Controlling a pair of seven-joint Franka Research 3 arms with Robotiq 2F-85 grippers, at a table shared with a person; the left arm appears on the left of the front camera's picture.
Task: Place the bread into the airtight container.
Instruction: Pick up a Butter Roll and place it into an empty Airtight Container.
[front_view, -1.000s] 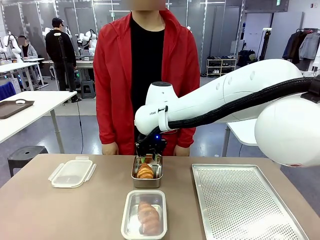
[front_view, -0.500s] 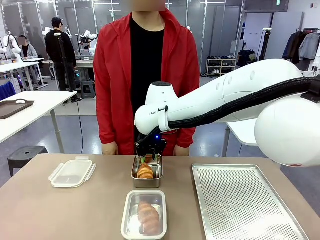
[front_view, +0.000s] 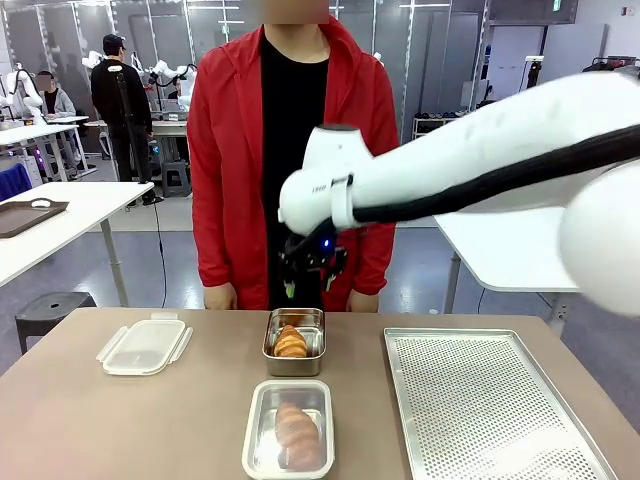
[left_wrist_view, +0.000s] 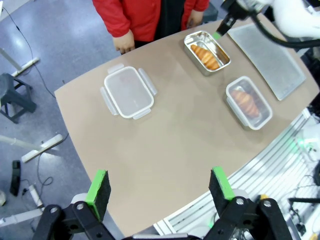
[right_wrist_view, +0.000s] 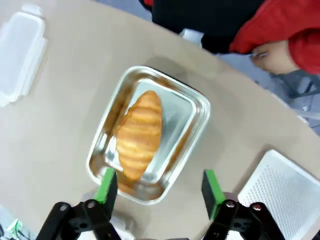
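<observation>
A golden-brown croissant (right_wrist_view: 139, 135) with ridged, glossy crust lies in the open metal container (right_wrist_view: 195, 117) at the far middle of the table (front_view: 130, 420). In the right wrist view its long axis runs along the container's length, one tapered tip toward the person (front_view: 290, 150). The right gripper (front_view: 312, 287) hangs above the container, fingers spread and empty. The left gripper (left_wrist_view: 159, 186) hovers high over the table, fingers spread wide. A second croissant (front_view: 296, 432) sits in a nearer lidded container (front_view: 260, 412), beside a perforated tray (front_view: 480, 400); a plastic lid (front_view: 143, 345) lies to the left.

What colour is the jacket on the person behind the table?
Red. The jacket is worn open over a black top, and it shows best in the front view.
</observation>
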